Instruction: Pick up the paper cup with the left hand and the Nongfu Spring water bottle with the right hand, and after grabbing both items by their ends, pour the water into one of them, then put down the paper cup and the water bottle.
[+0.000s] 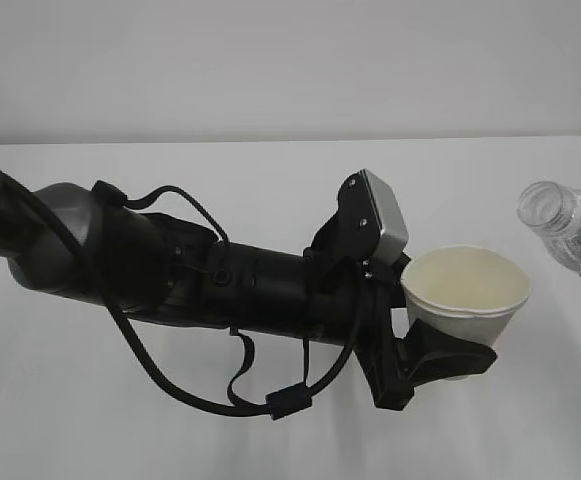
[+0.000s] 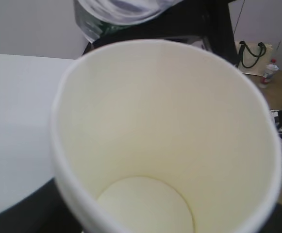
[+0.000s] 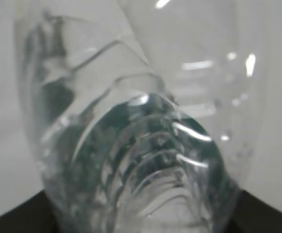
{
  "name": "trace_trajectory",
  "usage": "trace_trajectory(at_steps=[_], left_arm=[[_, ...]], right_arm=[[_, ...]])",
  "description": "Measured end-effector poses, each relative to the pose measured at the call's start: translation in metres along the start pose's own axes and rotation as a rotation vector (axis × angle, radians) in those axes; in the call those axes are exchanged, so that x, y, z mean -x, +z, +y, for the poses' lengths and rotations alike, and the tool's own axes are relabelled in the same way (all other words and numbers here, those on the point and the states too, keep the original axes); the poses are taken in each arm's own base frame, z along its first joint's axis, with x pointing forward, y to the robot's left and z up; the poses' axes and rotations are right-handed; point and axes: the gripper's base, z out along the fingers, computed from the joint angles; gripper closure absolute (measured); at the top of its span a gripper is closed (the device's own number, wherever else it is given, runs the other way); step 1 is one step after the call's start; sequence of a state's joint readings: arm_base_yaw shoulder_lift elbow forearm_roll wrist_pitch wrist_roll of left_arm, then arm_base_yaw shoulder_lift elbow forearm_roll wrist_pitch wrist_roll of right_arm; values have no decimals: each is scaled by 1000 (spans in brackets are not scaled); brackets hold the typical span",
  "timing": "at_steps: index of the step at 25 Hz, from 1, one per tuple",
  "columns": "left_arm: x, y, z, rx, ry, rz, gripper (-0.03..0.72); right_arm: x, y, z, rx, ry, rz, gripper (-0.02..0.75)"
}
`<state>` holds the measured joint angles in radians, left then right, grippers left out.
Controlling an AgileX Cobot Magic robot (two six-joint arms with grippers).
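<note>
My left gripper (image 1: 448, 352) is shut on the lower part of the white paper cup (image 1: 465, 292), holding it upright above the table. The left wrist view looks straight into the paper cup (image 2: 165, 131); its cream inside and round bottom look dry. The clear ribbed Nongfu Spring water bottle (image 1: 570, 225) hangs tilted at the right edge, its open mouth turned toward the cup and a little apart from the rim. In the right wrist view the bottle (image 3: 145, 145) fills the frame, and my right gripper is shut on it, dark fingers (image 3: 264, 216) showing at the bottom corners. No water stream is visible.
The white table (image 1: 270, 180) runs back to a pale wall. Past the table's edge, the left wrist view shows a wooden floor with a bag (image 2: 252, 53) and a small bottle (image 2: 268, 73). The left arm's cables (image 1: 210, 395) loop below it.
</note>
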<state>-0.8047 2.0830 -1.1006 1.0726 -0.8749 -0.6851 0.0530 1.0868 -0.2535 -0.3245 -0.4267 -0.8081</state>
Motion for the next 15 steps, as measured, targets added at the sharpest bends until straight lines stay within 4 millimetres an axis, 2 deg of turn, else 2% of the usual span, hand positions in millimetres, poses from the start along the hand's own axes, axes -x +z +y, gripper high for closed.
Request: trace_trajectory(at_steps=[15], left_arm=[[-2,0,-6,-72,20,28,207]], right_arm=[[2,0,-3,-31,-138,-22,316]])
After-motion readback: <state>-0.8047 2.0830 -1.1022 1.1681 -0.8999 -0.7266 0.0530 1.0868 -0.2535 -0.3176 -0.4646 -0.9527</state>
